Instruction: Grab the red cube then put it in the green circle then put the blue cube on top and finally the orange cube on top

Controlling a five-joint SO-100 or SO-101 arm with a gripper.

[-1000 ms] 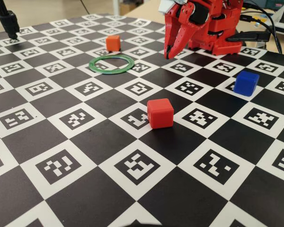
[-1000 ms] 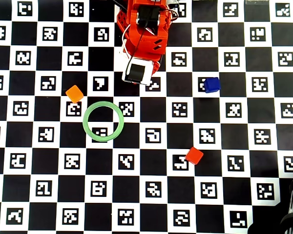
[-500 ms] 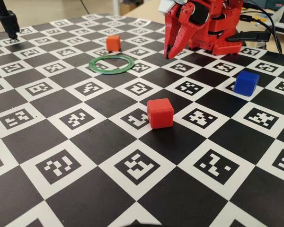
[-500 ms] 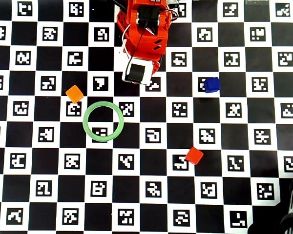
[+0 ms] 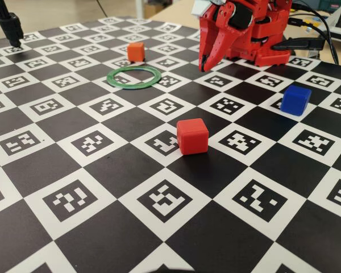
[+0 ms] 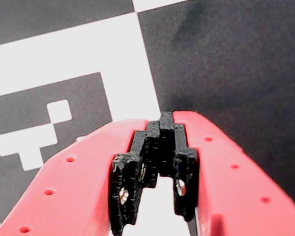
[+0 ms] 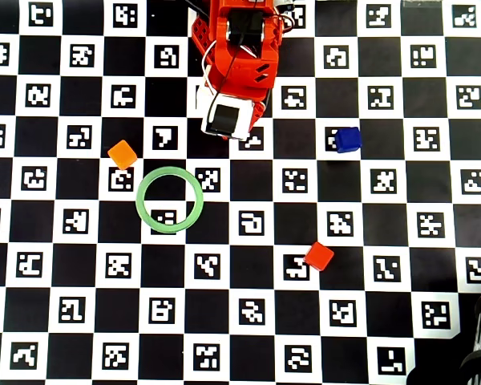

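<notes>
Closed and empty, the gripper (image 6: 161,120) points down at the checkered board (image 5: 102,170) close to the arm's base, well away from all 3 cubes. Its red cube (image 5: 192,136) sits alone near mid-board; the green ring (image 5: 134,76) is empty, with the orange cube (image 5: 136,51) just behind it and the blue cube (image 5: 296,100) off right in the fixed view. That red cube looks light, rigid, matte plastic with rounded edges, probably best pinched across 2 opposite flat faces.

Pincer (image 6: 162,120) base cut off by wrist view's bottom edge.
</notes>
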